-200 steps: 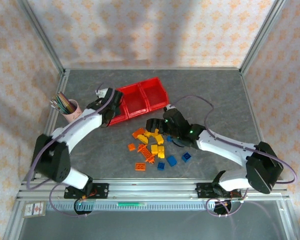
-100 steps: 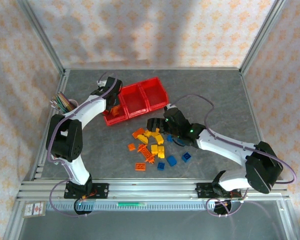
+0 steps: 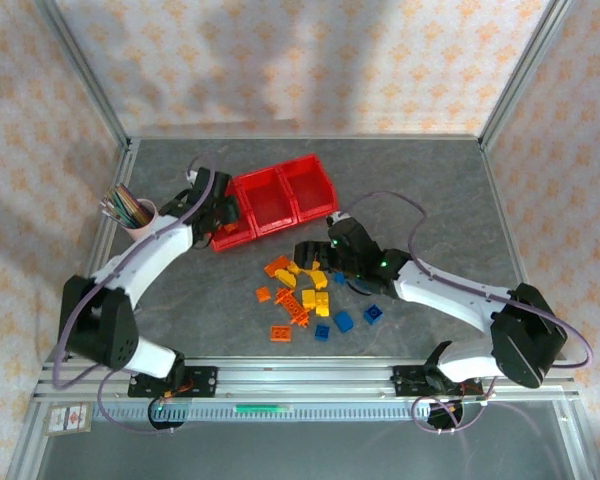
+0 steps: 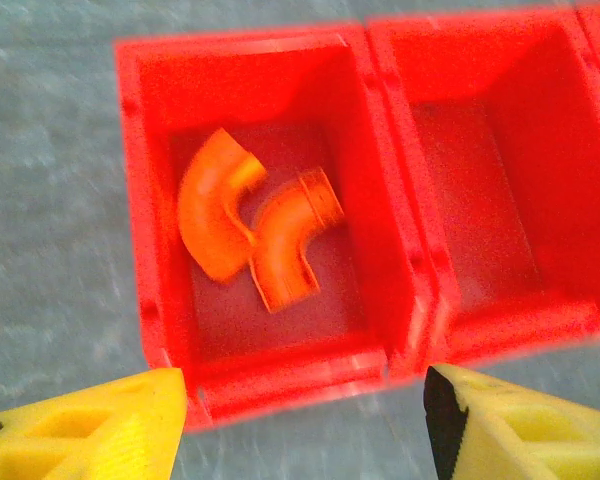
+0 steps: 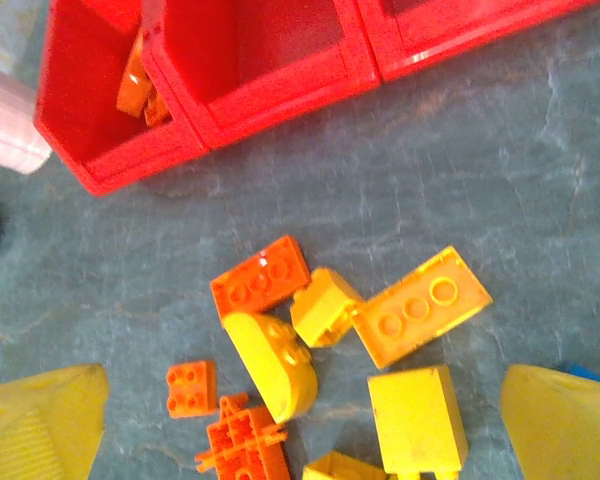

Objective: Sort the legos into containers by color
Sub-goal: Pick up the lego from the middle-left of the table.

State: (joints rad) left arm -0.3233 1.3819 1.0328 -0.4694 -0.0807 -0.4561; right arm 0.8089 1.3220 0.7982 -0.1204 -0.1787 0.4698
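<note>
From above, the left arm extends forward, its left gripper (image 3: 217,215) at the left end of the red bins (image 3: 280,195), while the right arm reaches leftward, the right gripper (image 3: 315,255) low over the loose bricks (image 3: 305,295). The left wrist view shows fingers (image 4: 90,425) spread wide and empty above the end bin, which holds two orange curved bricks (image 4: 250,235). The right wrist view shows wide, empty fingers (image 5: 35,425) flanking yellow and orange bricks.

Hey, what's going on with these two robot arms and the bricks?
They're sorting legos by colour into red bins. The left gripper hovers open at the end bin, which holds two orange curved pieces. The right gripper hangs open above the loose pile of orange, yellow and blue bricks on the table.
</note>
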